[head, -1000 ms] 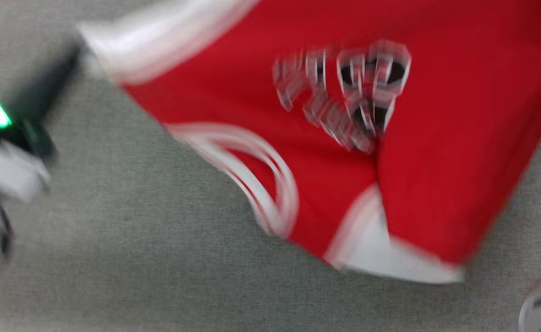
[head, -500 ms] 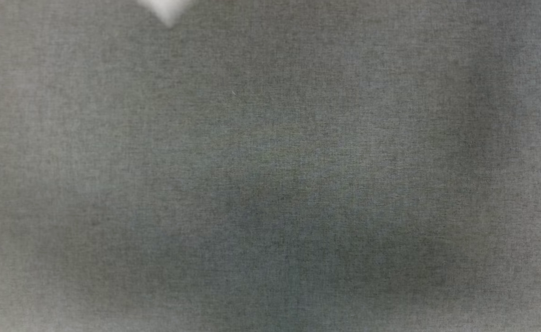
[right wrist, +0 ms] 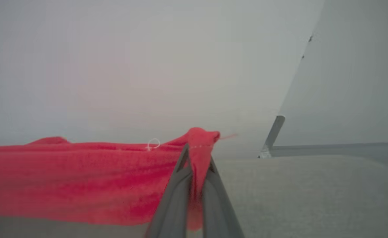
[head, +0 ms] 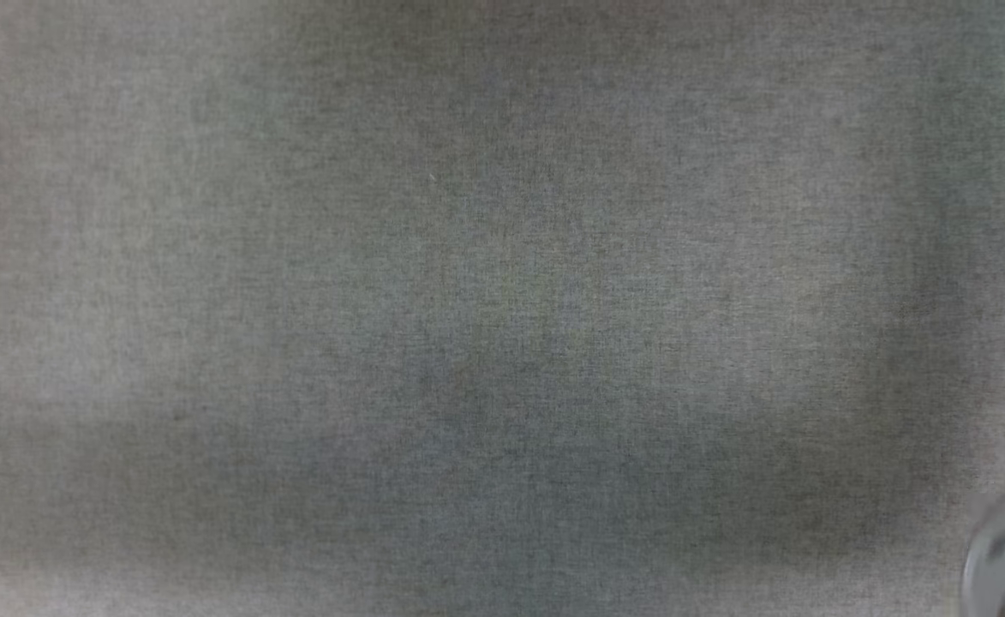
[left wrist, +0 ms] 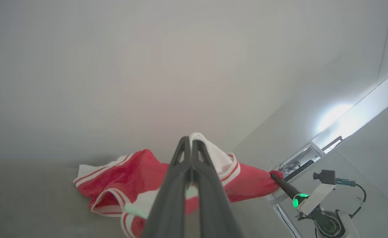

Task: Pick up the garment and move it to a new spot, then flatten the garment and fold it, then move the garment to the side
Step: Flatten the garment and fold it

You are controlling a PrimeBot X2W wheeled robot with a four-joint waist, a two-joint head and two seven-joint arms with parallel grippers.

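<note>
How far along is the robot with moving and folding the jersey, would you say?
Done: the pickup. The left gripper is shut on a white sleeve of the garment, the right gripper on a red edge. In hand: the move, with the cloth stretched between them over the grey surface. Left: laying it down, flattening, folding, moving aside; it looks bunched now.

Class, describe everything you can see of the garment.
The garment is soft red knit-looking cloth with white sleeves and red-and-white striped trim. It hangs stretched and bunched between two grips: the left gripper is shut on a white sleeve edge, the right gripper on a red corner. Its lower folds sag towards the grey surface.
</note>
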